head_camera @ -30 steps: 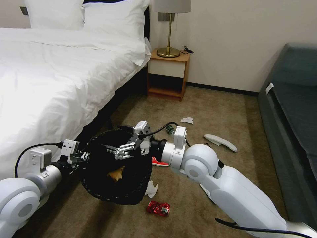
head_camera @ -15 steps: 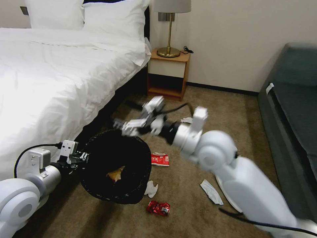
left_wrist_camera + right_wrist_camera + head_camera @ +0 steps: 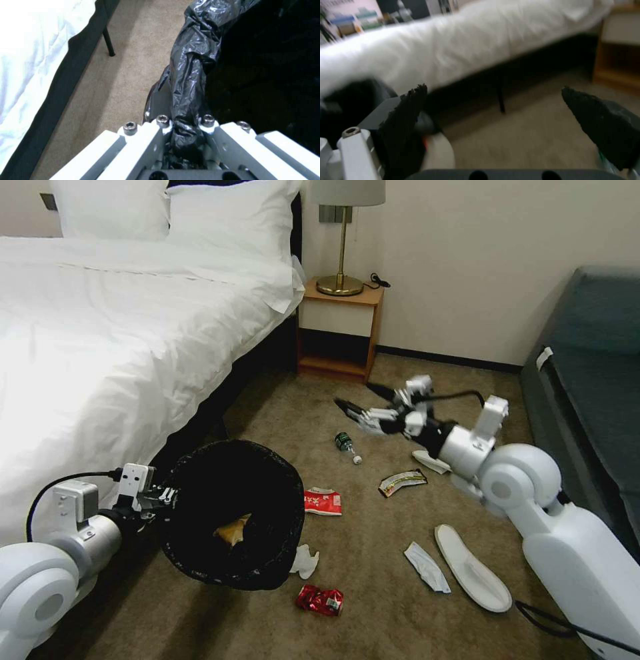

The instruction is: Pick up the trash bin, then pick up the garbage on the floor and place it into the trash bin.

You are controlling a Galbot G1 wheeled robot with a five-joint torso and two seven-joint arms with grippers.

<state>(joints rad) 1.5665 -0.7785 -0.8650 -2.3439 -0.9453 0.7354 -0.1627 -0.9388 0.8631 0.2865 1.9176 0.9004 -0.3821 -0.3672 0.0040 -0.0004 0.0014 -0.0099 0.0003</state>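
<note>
From my head camera, my left end effector [image 3: 159, 495] pinches the rim of the round trash bin lined with crinkly black plastic [image 3: 233, 513], held above the brown carpet [image 3: 373, 607] beside the white bed [image 3: 100, 333]. My right end effector [image 3: 357, 410] hangs spread and empty above the small green plastic bottle [image 3: 347, 445]. A red snack wrapper [image 3: 323, 501], a crumpled white tissue [image 3: 305, 562] and a flat white slipper [image 3: 472, 567] lie near.

At my left wrist, the fingers [image 3: 146, 135] clamp bunched black liner.

At my right wrist, the dark pads [image 3: 406, 125] stand wide apart.

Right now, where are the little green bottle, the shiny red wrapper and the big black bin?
green bottle [image 3: 345, 442]: head view, on its body.
red wrapper [image 3: 320, 600]: head view, its middle.
trash bin [image 3: 200, 460]: head view, bag-covered rim.
</note>
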